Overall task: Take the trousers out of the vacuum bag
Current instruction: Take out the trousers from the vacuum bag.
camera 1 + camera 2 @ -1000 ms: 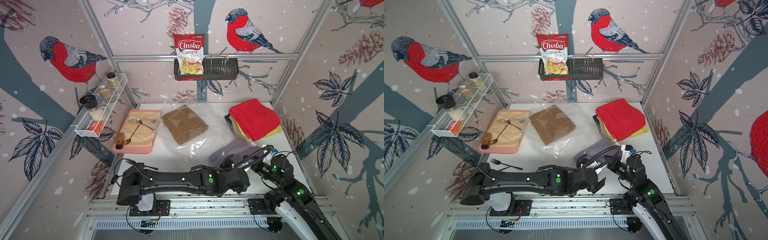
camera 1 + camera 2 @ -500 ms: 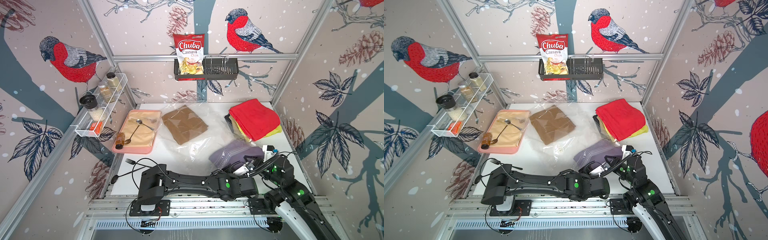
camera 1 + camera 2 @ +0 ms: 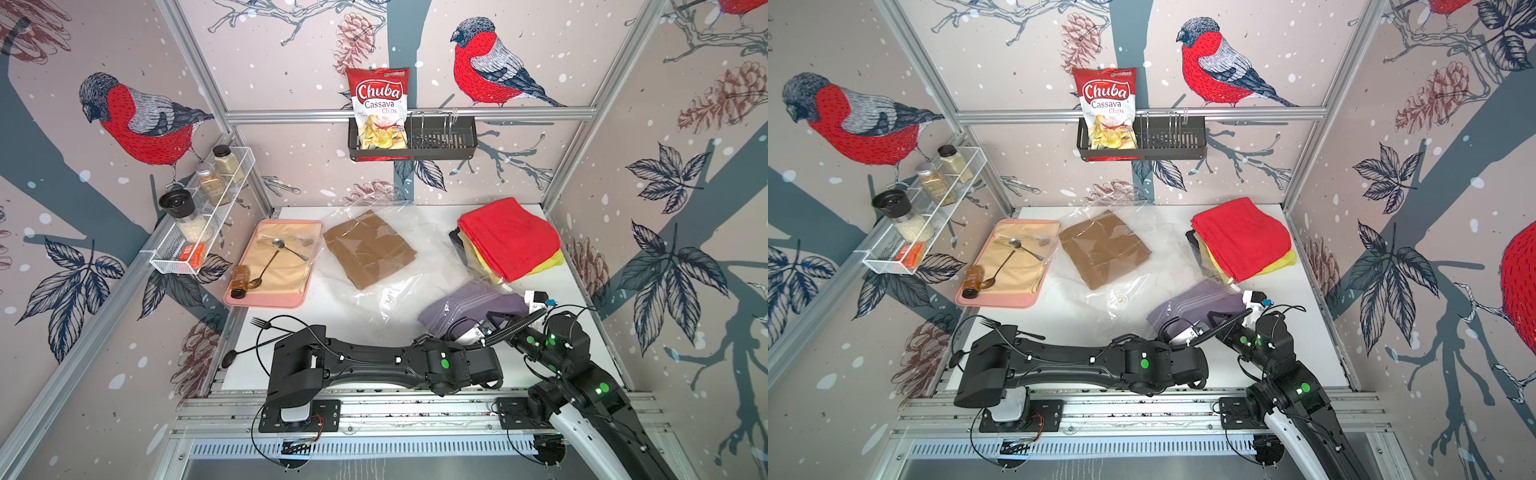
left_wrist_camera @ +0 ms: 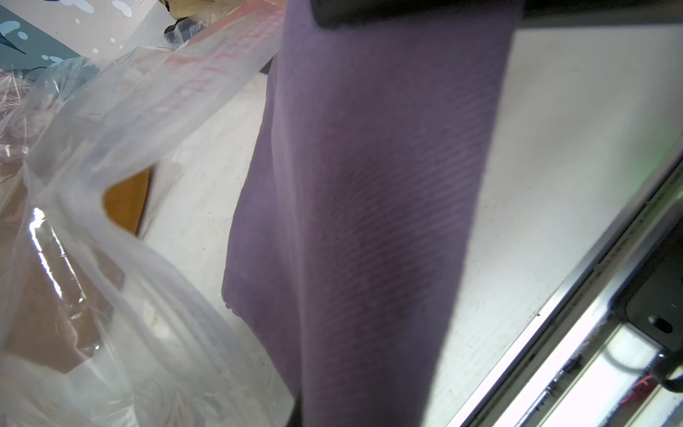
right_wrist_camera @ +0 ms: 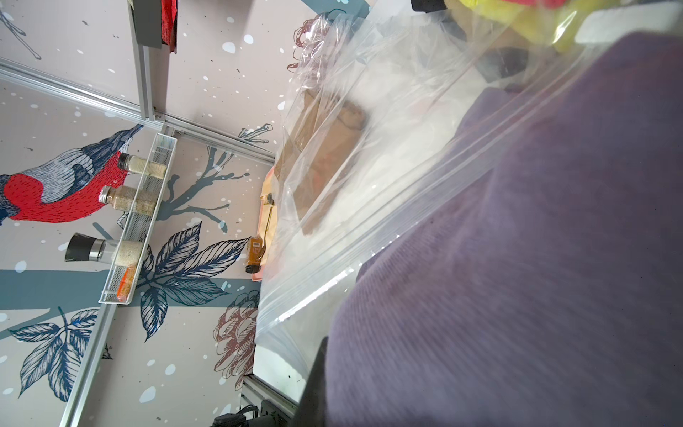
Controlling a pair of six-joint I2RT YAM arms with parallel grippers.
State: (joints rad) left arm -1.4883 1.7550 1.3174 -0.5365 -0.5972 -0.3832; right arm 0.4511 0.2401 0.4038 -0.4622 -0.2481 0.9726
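Since the purple trousers [image 3: 461, 307] lie partly inside the vacuum bag [image 3: 395, 286] mouth, left fingers [image 4: 406, 13] seemingly clamp their free end for withdrawal; right fingers [image 5: 312, 384]: grip cannot be told.

At the left gripper [image 4: 414, 11], the purple trousers [image 4: 369, 222] are matt, finely ribbed cloth. Beside it, the vacuum bag [image 4: 122, 122] is clear, glossy, crinkled plastic.

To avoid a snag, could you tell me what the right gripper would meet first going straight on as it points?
Most likely the purple trousers, which fill the view just ahead of the right gripper, with the zip edge of the vacuum bag across them; contact is unclear.
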